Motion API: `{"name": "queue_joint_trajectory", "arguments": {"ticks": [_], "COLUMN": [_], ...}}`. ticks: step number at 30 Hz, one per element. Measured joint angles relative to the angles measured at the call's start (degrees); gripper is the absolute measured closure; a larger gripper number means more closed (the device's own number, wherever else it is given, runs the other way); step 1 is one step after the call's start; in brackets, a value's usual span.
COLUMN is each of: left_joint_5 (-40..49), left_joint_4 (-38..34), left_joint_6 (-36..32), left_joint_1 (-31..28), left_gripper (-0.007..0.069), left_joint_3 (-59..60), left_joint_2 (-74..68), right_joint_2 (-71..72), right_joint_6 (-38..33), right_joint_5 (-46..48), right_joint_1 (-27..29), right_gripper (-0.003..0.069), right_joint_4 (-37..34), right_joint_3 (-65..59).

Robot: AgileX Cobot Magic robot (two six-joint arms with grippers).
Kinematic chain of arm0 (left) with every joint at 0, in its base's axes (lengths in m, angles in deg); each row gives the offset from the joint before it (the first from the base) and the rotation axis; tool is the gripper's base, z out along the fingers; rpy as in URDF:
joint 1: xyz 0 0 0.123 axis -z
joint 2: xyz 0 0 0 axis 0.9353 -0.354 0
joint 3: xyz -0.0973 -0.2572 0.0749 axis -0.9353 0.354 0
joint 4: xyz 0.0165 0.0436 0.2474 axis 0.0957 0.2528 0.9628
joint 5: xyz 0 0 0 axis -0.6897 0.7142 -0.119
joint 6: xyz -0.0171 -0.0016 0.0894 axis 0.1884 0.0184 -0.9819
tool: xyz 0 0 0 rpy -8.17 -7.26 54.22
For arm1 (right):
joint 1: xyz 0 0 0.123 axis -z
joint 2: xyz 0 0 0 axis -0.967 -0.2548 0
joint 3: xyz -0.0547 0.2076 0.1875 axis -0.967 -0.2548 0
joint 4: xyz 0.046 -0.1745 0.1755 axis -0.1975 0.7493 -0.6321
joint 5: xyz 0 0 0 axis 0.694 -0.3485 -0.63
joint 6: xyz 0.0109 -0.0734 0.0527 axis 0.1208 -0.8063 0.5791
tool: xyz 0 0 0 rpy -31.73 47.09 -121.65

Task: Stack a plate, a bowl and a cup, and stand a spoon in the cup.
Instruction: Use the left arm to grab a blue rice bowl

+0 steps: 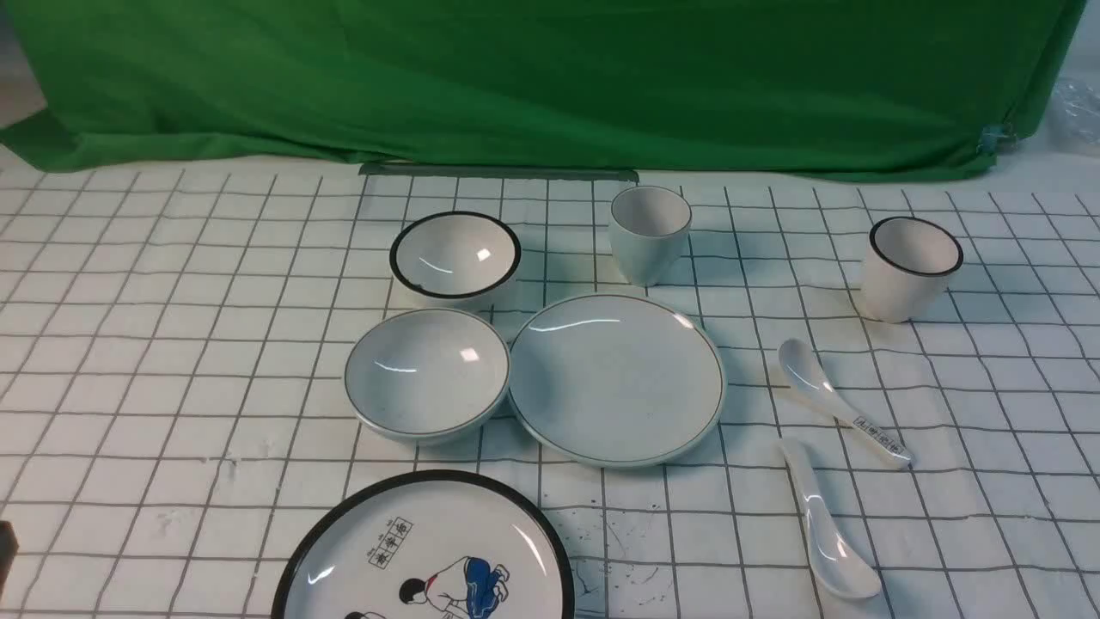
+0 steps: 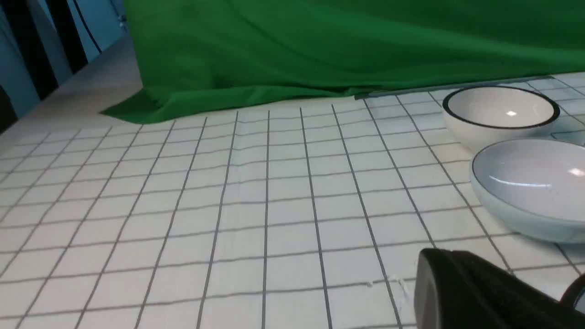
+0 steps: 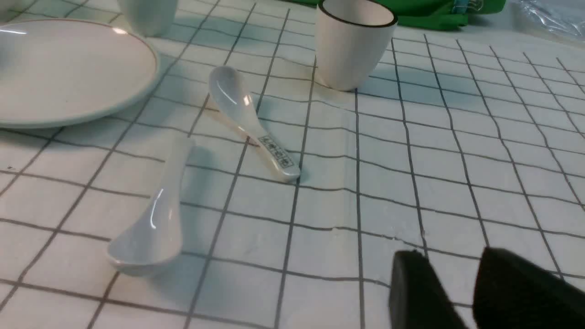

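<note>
"While both arms wait at the near side, what's the state of play?"

"Left tool (image 2: 450,288) together, right tool (image 3: 450,292) slightly apart, nothing between its fingers! Nearest, the plain spoon (image 1: 829,529) lies flat, bowl end towards us; beyond it the plain plate (image 1: 617,378), with the wide bowl (image 1: 427,374) against its left side, and farther back the plain cup (image 1: 650,236), upright"

"So nothing stacked. How to play the opener?"

"Bowl first, I'd judge: open the left tool, pinch the rim away from the black-rimmed bowl (image 1: 455,258) crowding behind, lift level, lower it centrally onto the plate"

"And the camera angles?"

"The front view gives the cartoon plate (image 1: 421,550), absent from the right wrist view; only the wrist views show the tools"
</note>
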Motion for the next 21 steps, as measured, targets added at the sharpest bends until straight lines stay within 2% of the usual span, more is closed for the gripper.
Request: {"name": "queue_joint_trajectory", "arguments": {"ticks": [5, 6, 7, 13, 17, 21], "left_joint_5": [-1.11, -4.55, -5.95, -11.74, -15.47, -33.24], "left_joint_4": [-1.95, -6.90, -8.00, -5.41, -5.11, -4.96], "left_joint_6": [1.58, 4.07, 4.72, 6.05, 9.36, 15.19], "left_joint_1": [0.00, 0.00, 0.00, 0.00, 0.00, 0.00], "left_gripper": [0.0620, 0.0620, 0.0620, 0.0620, 0.0620, 0.0620], "left_joint_3": [0.00, 0.00, 0.00, 0.00, 0.00, -1.10], "left_joint_2": [0.00, 0.00, 0.00, 0.00, 0.00, 0.05], "right_joint_2": [0.00, 0.00, 0.00, 0.00, 0.00, 0.00], "right_joint_6": [0.00, 0.00, 0.00, 0.00, 0.00, 2.57], "right_joint_5": [0.00, 0.00, 0.00, 0.00, -0.25, -3.27], "right_joint_1": [0.00, 0.00, 0.00, 0.00, 0.00, 0.00], "right_gripper": [0.0421, 0.0421, 0.0421, 0.0421, 0.0421, 0.0421], "right_joint_4": [0.00, 0.00, 0.00, 0.00, 0.00, -1.71], "right_joint_3": [0.00, 0.00, 0.00, 0.00, 0.00, 0.00]}}
